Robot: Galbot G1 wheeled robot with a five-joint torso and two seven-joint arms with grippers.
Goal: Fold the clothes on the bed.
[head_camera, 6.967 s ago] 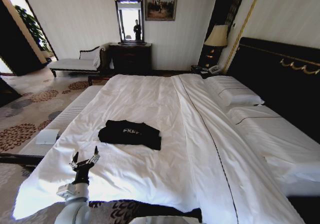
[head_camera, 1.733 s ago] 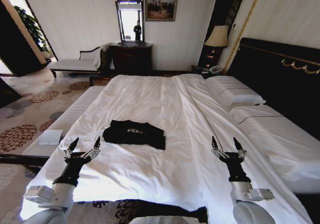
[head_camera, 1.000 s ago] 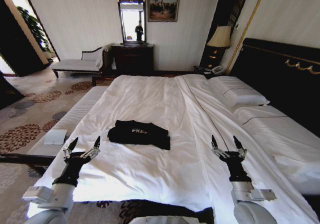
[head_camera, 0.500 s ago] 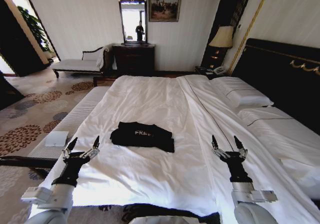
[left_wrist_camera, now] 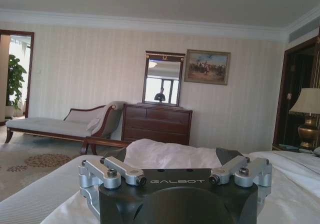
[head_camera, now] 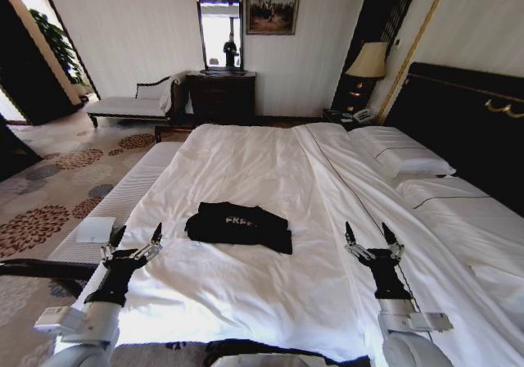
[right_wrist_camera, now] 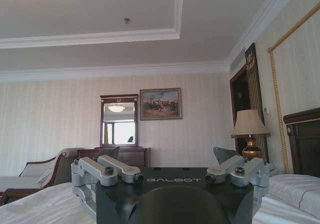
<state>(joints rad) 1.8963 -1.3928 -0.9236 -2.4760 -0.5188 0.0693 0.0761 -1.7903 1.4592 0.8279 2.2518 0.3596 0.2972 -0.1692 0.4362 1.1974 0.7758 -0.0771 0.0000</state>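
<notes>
Closer to the bed (head_camera: 246,150) now than seven seconds back, the robot faces it with both arms raised, where earlier the left arm alone was up; the whole scene has slid in the head view because the camera travelled with the robot, not because the shirt was shifted. The black T-shirt (head_camera: 239,225) lies bunched and partly folded on the white duvet, its white lettering facing up, about midway between the two arms and farther up the bed than either, well apart from both.

The left gripper (head_camera: 130,242) hovers over the near left part of the duvet, fingers (head_camera: 155,234) spread wide with nothing between them. The right gripper (head_camera: 370,241) hovers level with it over the near right part of the duvet, fingers (head_camera: 386,234) likewise spread wide and holding nothing. Neither touches the fabric.

Pillows (head_camera: 401,151) rest against the dark headboard (head_camera: 458,117) on the right. A long white bench (head_camera: 123,203) runs alongside the bed's left edge, with a flat white item (head_camera: 95,229) lying on it. Against the far wall stand a chaise (head_camera: 131,105), a dark dresser (head_camera: 221,97) with a mirror (head_camera: 219,29), a framed painting (head_camera: 273,5) and a lamp (head_camera: 367,60).
</notes>
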